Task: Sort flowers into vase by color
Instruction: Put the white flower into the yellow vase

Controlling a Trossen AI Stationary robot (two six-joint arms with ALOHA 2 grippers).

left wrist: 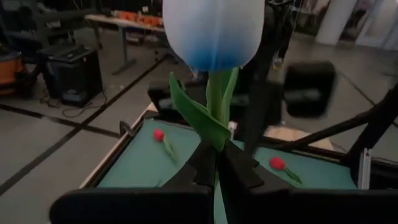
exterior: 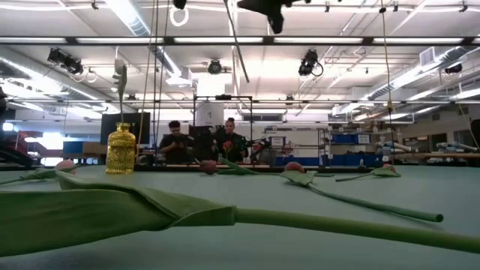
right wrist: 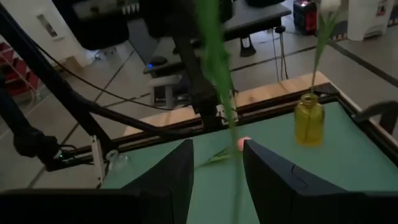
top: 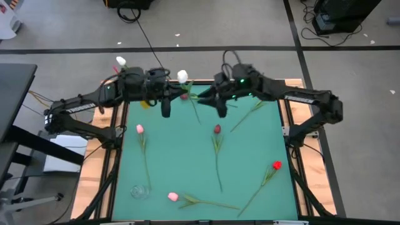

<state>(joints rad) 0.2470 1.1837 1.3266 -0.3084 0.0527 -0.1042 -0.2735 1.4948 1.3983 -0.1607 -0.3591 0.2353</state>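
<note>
My left gripper [top: 172,99] is shut on a white tulip [top: 182,76], raised above the table's far middle. The bud [left wrist: 214,31] stands just over the fingers in the left wrist view. Its green stem [exterior: 234,37] hangs down clear of the mat. My right gripper [right wrist: 214,177] is open, a finger on either side of that stem [right wrist: 217,68] lower down, touching nothing that I can see. A yellow vase [right wrist: 309,123] at the far left holds another white tulip [top: 120,61]. Pink [top: 139,129], maroon [top: 217,129], red [top: 276,165] and pink [top: 173,196] tulips lie flat on the mat. My left gripper pinches the white tulip's stem just below the bud [left wrist: 215,146] between its two fingers, with a leaf [left wrist: 196,115] rising from the same spot. The fingers come about level from the table's left, across the stem. The tulip is lifted clear, roughly upright, stem hanging below.
A clear glass vase [top: 140,190] stands at the near left corner of the green mat [top: 250,150]. One more stem [top: 247,117] lies near the right arm. Wooden table edges frame the mat. People sit at benches far behind the table [exterior: 202,142].
</note>
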